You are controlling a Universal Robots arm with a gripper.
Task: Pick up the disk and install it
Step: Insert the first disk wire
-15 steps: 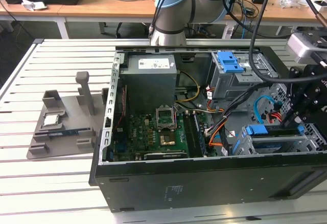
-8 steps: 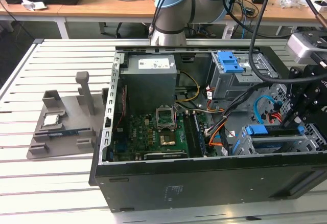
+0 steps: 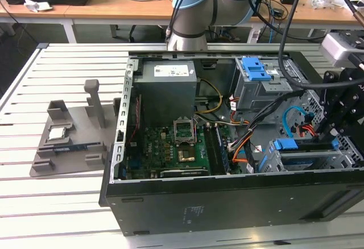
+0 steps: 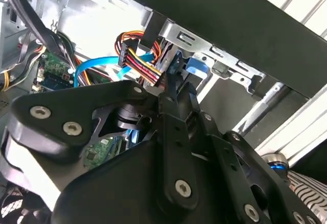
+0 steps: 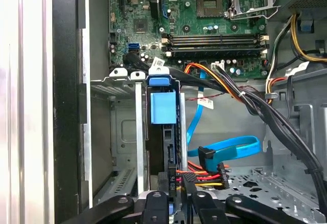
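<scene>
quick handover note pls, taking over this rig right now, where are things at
Tool: down inside the open computer case, at the end of the drive cage, right at the near edge of the disk; grip state can't be told.
Disk: in a slot of the drive cage, its blue carrier showing, on the exterior view's right side of the case.
Cables: the orange, red and black bundle lies close beside the tool.
Done: the disk is picked up and in the cage slot.
Left: whether it is fully seated can't be told, and the tool is not yet clear of the cage.
</scene>
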